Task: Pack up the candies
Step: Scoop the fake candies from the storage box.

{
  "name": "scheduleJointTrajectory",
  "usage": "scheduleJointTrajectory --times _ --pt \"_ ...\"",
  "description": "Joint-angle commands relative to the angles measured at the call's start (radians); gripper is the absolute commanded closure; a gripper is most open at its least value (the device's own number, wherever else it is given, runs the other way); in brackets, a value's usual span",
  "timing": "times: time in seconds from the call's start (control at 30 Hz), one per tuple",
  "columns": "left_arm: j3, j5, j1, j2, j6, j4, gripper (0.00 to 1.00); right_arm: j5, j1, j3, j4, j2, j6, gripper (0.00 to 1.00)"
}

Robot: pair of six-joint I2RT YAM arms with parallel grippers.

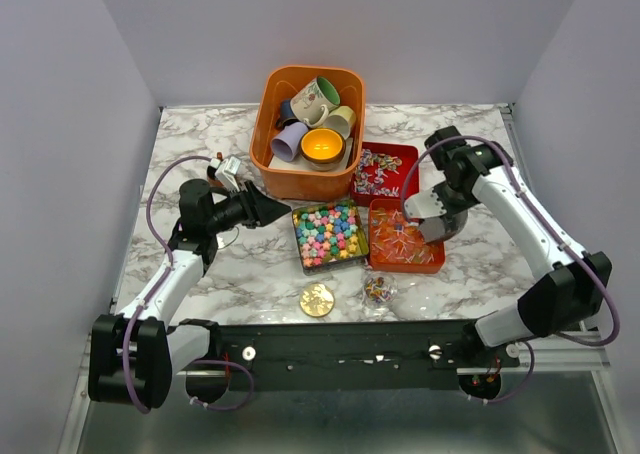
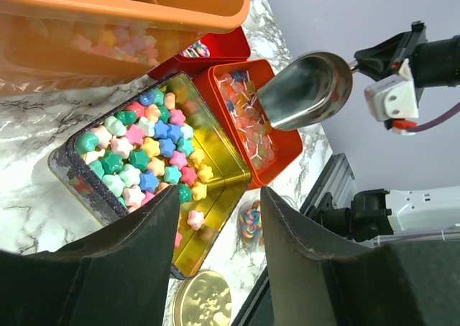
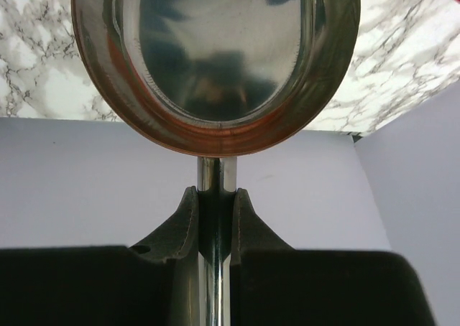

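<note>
Right pincer (image 3: pixel 215 197) clamped on handle of metal scoop (image 3: pixel 215 53). Scoop bowl empty, hanging over orange-red candies (image 1: pixel 405 239) in red tray (image 1: pixel 372 236) just right of tin (image 2: pixel 223 175). Left pincer (image 1: pixel 272 210) has fingers apart, holds nothing, just left of tin. Tin partly filled with star sweets (image 1: pixel 330 232). Speckled candies (image 1: pixel 378 169) in second tray, behind and right of tin. Small clear bag (image 1: pixel 378 289) in front and right of tin, seemingly few sweets inside. Gold lid (image 1: pixel 317 299) in front of tin. Judgement: early stage; trays look full, most scooping and bagging left.
</note>
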Motion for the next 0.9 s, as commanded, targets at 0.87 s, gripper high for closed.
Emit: scheduleJointTrajectory --times 0.87 --pt "-0.076 -0.055 0.014 -0.100 -0.019 0.056 0.42 0.188 0.389 0.018 -0.165 0.223 0.326 0.99"
